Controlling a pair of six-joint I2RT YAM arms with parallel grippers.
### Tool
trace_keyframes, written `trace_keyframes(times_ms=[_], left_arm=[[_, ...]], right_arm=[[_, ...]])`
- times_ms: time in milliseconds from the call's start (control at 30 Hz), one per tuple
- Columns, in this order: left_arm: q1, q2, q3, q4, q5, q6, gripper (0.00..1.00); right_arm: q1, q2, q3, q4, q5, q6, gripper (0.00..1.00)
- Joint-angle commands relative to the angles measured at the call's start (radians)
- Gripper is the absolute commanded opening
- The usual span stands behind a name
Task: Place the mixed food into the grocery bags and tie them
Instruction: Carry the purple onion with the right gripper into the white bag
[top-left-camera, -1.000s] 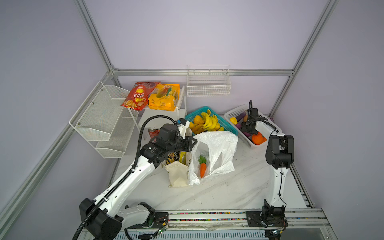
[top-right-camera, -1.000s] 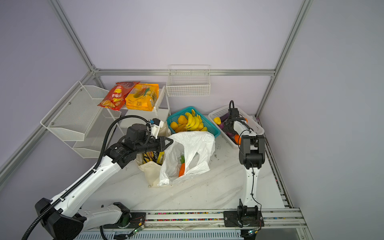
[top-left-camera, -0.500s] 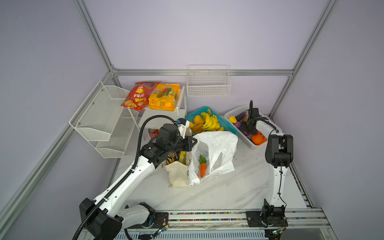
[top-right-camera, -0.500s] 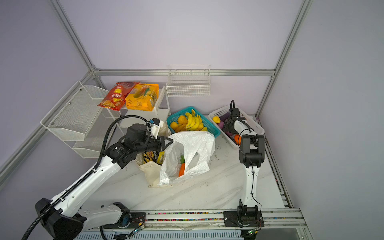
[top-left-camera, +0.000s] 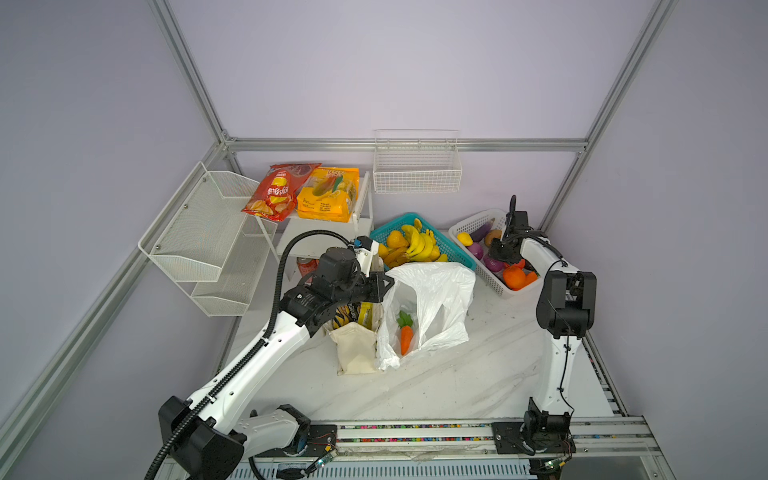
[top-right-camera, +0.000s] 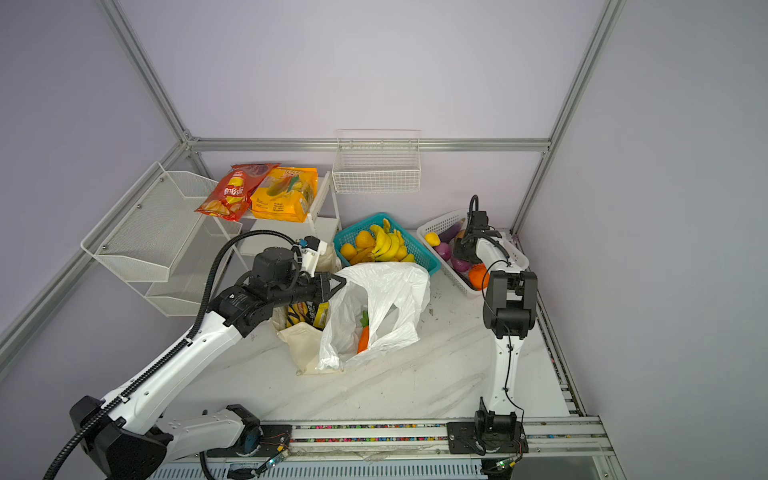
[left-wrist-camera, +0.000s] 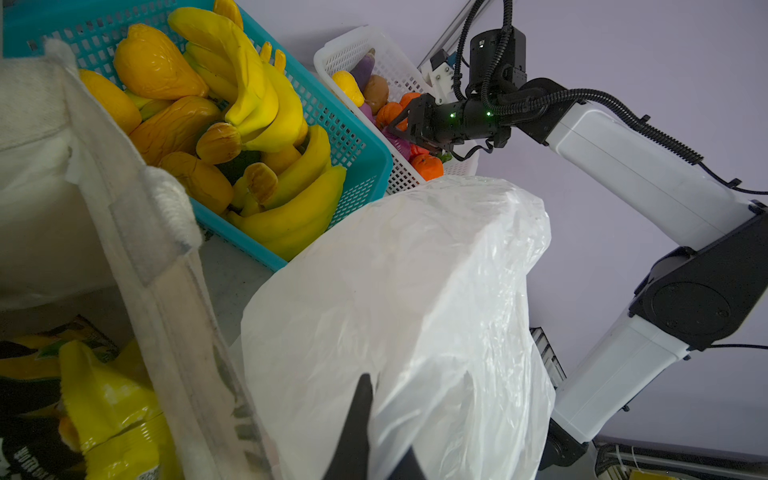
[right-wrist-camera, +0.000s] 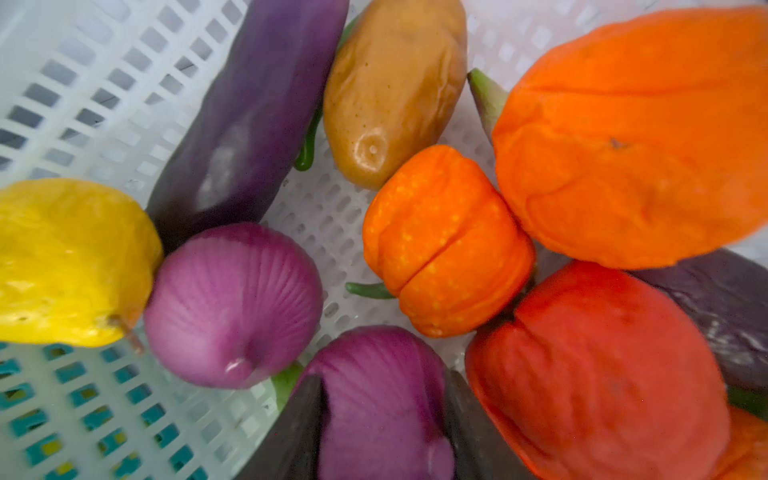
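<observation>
The white plastic bag (top-left-camera: 432, 299) is pinched by the left claw (top-left-camera: 385, 284). At two o'clock, a purple onion (right-wrist-camera: 382, 415) is straddled by the right claw (right-wrist-camera: 382, 380), though whether it is gripped cannot be told.

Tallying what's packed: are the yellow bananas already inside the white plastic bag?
No, the bananas lie in the teal basket next to the white plastic bag, where only a toy carrot shows.

place: lab test cell | cues: aluminium frame (top-left-camera: 407, 144), plain walls (top-left-camera: 395, 62)
</observation>
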Motion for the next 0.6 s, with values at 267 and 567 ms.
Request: trace_keyframes(times_ms=[267,567], left_arm=[[0.008,-0.023,-0.003,0.046,0.0,0.026,0.0],[0.008,-0.022,-0.001,0.048,0.003,0.02,0.0]], right_arm=[[0.003,-0.124,-0.132,0.043,0.024,0.011,0.45],[0.003,-0.205,-0.086,0.03,0.065,0.02,0.42]])
